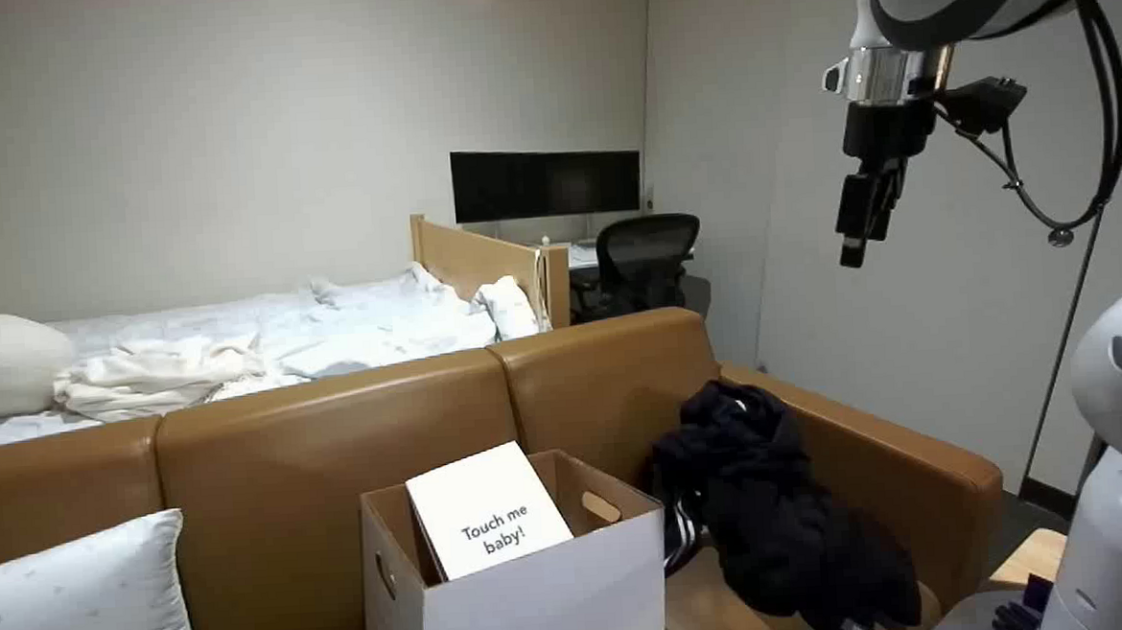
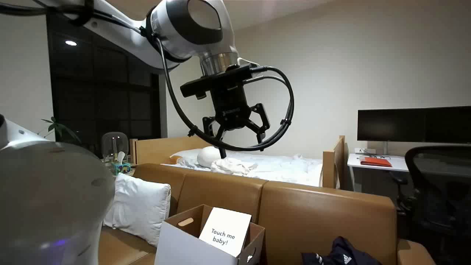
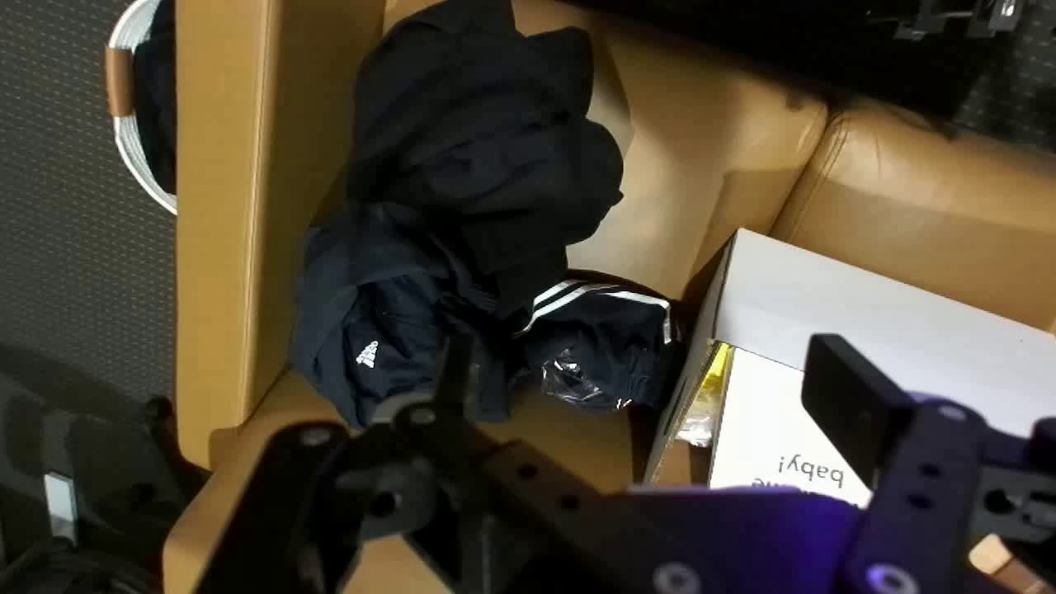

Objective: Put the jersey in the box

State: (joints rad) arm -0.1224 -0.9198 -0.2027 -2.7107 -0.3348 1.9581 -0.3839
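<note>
The jersey [image 1: 773,506] is a crumpled dark navy and black heap of cloth on the sofa seat near the armrest. In an exterior view only its top with a white logo [image 2: 344,255] shows; the wrist view shows its logo and white stripes [image 3: 404,322]. Whether the heap is one garment I cannot tell. The white box [image 1: 547,604], brown inside, stands beside it on the sofa, also in an exterior view [image 2: 191,244] and the wrist view [image 3: 891,305]. My gripper [image 1: 860,251] is open and empty, high above the sofa, fingers apart [image 2: 242,147] [image 3: 648,371].
A white panel [image 1: 495,520] reading "Touch me baby!" leans inside the box, with something yellow and clear plastic [image 3: 705,404] beside it. The brown sofa [image 1: 337,442] has a backrest and an armrest [image 3: 219,206]. A white pillow [image 2: 141,206] lies on it. A white-rimmed basket [image 3: 124,148] stands beyond the armrest.
</note>
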